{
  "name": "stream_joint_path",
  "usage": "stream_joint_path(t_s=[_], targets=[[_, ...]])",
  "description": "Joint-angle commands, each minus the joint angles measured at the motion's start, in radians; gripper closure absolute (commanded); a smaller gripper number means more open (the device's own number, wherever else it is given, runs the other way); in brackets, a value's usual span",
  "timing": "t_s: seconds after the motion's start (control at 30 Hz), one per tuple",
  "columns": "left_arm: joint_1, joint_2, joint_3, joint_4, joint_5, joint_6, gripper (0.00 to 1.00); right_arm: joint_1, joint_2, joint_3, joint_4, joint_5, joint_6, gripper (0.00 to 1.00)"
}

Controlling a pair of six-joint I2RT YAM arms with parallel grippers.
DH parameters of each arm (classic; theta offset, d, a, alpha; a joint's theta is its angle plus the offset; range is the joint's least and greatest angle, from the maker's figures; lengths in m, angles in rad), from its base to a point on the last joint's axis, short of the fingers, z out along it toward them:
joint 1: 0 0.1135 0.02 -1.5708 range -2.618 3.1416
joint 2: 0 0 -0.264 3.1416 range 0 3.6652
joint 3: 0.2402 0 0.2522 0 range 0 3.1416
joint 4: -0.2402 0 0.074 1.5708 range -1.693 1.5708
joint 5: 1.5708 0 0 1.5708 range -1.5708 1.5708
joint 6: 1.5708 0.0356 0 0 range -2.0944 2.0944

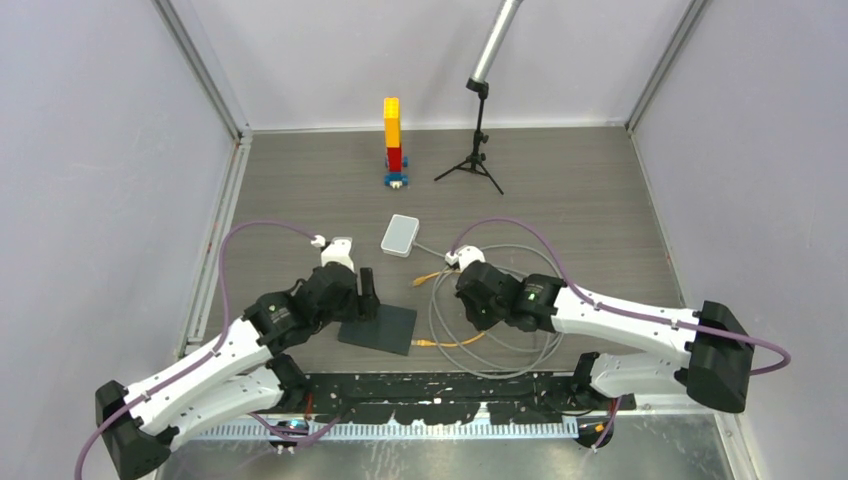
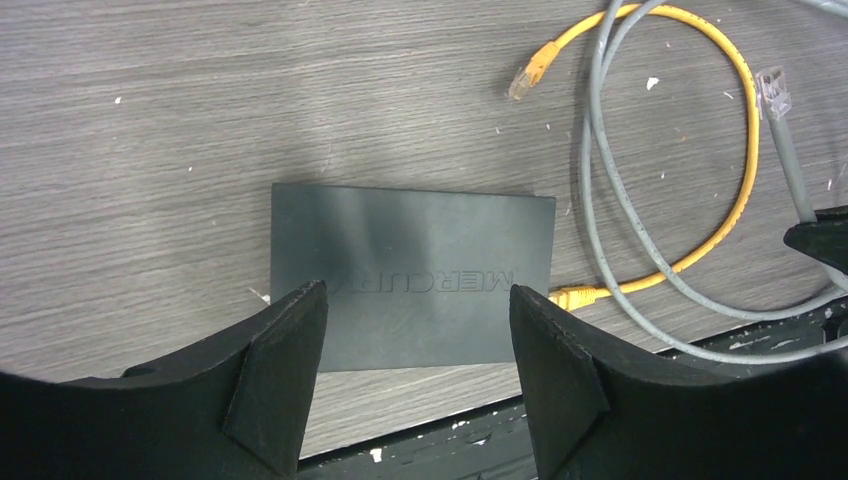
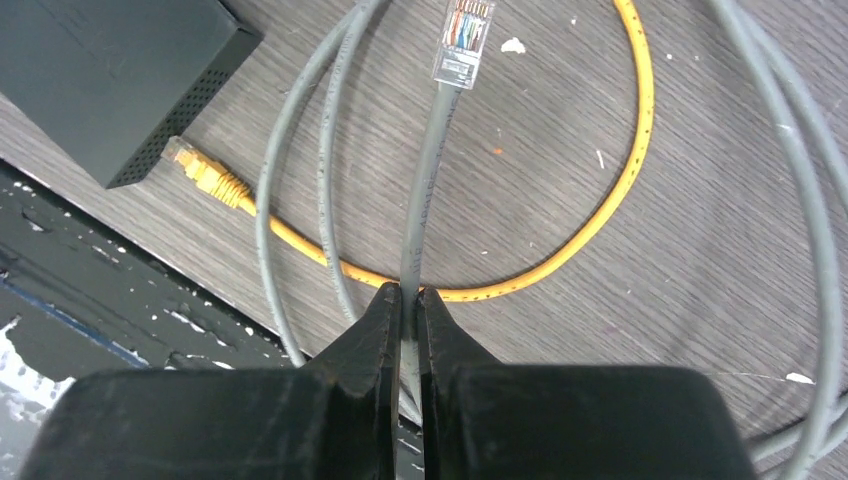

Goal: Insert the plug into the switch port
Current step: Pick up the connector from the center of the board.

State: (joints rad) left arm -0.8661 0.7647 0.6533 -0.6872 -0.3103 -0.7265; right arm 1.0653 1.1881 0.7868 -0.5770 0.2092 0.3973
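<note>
Two arms reach over the grey wood-grain table (image 1: 580, 190), the left one to the black box and the right one to the cables.
- The right gripper (image 3: 410, 296) has its fingers drawn almost together, pinching the grey cable (image 3: 428, 190) between their tips.
- The clear plug (image 3: 462, 40) on that cable points straight away from the fingers, some way ahead of the grip, with its coloured wires showing through the shell. The pictures do not show whether it touches the table.
- The left gripper (image 2: 417, 296) has its fingers spread wide and holds nothing. It hangs over the far edge of the flat black box (image 2: 410, 245), whose lid carries raised lettering.
- The small white box (image 1: 401, 235) lies flat on the table beyond both grippers, between them, well apart from the held plug. The switch port cannot be made out from above.
- A yellow cable (image 3: 628, 170) loops across the grey one, and its yellow plug (image 3: 200, 172) lies on the table just beside a vented side of the black box.
- Far back stand a tower of yellow, red and blue bricks (image 1: 393, 135) and a small black tripod (image 1: 478, 155).
</note>
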Motion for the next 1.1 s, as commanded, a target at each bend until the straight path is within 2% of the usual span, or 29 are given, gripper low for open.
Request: stream_joint_path(t_s=[0.0, 0.13, 0.23, 0.3, 0.47, 0.53, 0.63, 0.73, 0.83, 1.0, 1.07], targets=[[0.001, -0.025, -0.024, -0.008, -0.026, -0.031, 0.31, 0.004, -0.041, -0.008, 0.039, -0.087, -0.054, 0.99], [0.0, -0.018, -0.036, -0.068, -0.081, -0.127, 0.29, 0.005, -0.084, -0.071, 0.198, -0.327, -0.184, 0.99], [-0.001, -0.032, -0.056, -0.119, -0.15, -0.204, 0.28, 0.005, -0.058, -0.086, 0.288, -0.514, -0.252, 0.99], [0.001, -0.046, -0.066, -0.128, -0.186, -0.228, 0.26, 0.01, -0.019, -0.076, 0.327, -0.588, -0.265, 0.99], [0.0, -0.044, -0.047, -0.134, -0.194, -0.228, 0.27, 0.024, 0.057, -0.098, 0.503, -0.448, -0.18, 0.99], [0.0, -0.047, -0.041, -0.162, -0.172, -0.241, 0.31, 0.022, 0.084, -0.097, 0.547, -0.335, -0.14, 0.99], [-0.001, -0.088, -0.065, -0.207, -0.128, -0.318, 0.42, 0.019, 0.154, -0.063, 0.571, -0.247, -0.114, 1.0], [-0.016, -0.159, -0.101, -0.211, -0.047, -0.415, 0.52, -0.004, 0.268, 0.054, 0.511, -0.231, -0.121, 1.0], [-0.061, -0.192, -0.116, -0.229, -0.048, -0.48, 0.59, -0.021, 0.357, 0.105, 0.526, -0.236, -0.131, 1.0], [-0.158, -0.128, -0.13, -0.233, -0.069, -0.532, 0.66, -0.036, 0.439, 0.146, 0.56, -0.213, -0.144, 1.0], [-0.216, -0.087, -0.133, -0.239, -0.09, -0.563, 0.69, -0.04, 0.462, 0.166, 0.549, -0.159, -0.152, 0.99]])
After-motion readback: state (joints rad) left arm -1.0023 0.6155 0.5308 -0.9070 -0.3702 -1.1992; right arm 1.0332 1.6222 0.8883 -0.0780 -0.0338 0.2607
